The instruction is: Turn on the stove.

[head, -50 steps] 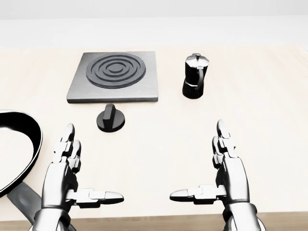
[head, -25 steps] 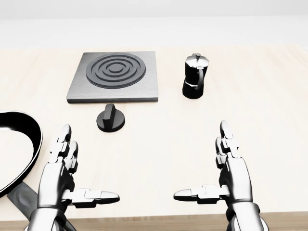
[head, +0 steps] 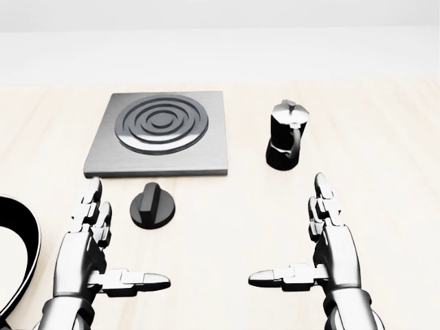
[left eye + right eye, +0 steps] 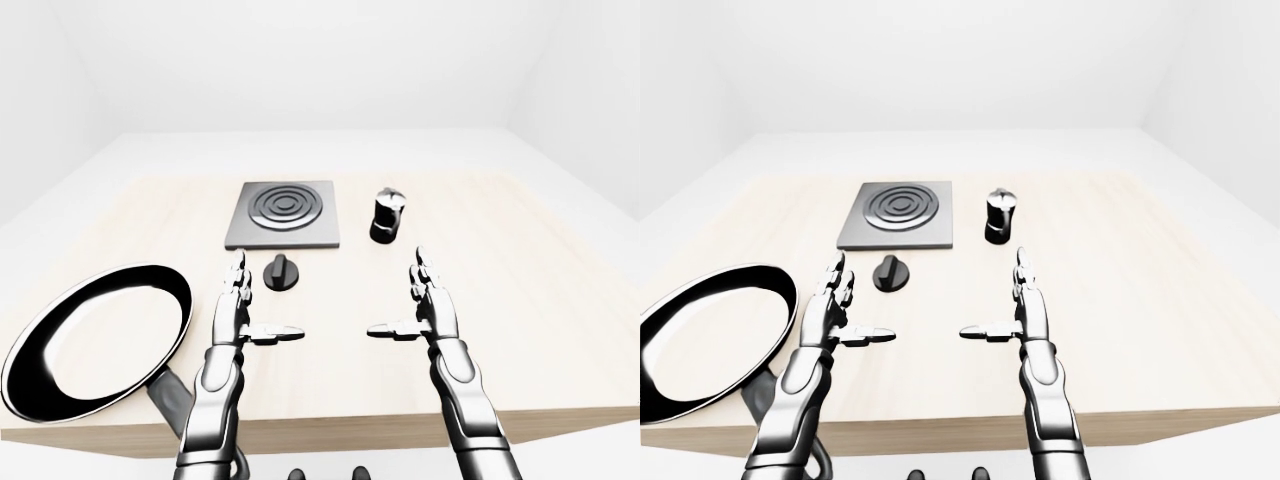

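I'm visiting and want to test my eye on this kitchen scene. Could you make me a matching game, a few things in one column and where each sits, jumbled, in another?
Places are as seen in the head view.

Things:
1. stove knob
2. moka pot
3. frying pan
4. left hand

Places:
A. cut off by the left edge
B. right of the stove burner plate
C. just below the stove burner plate
D. open above the table, lower left, touching nothing

Pairs: 1-C, 2-B, 3-A, 4-D

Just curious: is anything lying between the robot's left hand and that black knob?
No. In the head view only bare wooden tabletop separates the left hand from the knob.
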Robot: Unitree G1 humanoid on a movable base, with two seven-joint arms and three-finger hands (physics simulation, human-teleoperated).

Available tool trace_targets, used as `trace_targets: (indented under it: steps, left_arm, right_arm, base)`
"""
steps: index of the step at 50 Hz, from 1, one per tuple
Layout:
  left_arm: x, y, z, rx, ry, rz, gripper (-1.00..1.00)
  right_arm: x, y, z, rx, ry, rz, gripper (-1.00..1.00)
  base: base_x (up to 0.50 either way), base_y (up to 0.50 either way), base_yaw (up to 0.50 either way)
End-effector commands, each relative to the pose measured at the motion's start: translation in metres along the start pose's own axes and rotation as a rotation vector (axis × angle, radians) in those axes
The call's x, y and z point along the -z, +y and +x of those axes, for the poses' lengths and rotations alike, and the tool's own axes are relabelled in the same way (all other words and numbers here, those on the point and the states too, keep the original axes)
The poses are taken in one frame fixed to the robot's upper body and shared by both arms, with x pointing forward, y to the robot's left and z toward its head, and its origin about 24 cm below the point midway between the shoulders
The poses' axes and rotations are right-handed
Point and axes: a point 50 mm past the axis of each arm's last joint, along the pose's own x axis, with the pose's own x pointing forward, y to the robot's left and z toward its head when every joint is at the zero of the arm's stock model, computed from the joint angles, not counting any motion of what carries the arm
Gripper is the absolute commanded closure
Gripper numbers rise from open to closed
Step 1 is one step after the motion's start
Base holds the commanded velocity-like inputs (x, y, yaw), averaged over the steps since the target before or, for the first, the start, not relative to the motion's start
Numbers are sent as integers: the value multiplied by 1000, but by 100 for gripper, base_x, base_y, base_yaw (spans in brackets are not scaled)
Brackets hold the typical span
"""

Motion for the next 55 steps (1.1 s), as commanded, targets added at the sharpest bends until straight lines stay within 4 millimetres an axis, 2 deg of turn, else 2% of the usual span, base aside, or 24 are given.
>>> trace_targets:
  steps: [1,9,55]
  left_arm:
    - [2,0,1,1,1,-1,-100]
    - [0,0,0,2,3,-2,-100]
    - [8,-2,11,35,59,5,-100]
  right_arm:
    - [2,0,0,-2,4,1,-100]
    - [0,1,-1,-6,2,-5,-100]
    - [3,2,-1,-16,18,-4,-100]
  base:
    - [38,0,0]
    - [31,0,0]
    - [0,0,0]
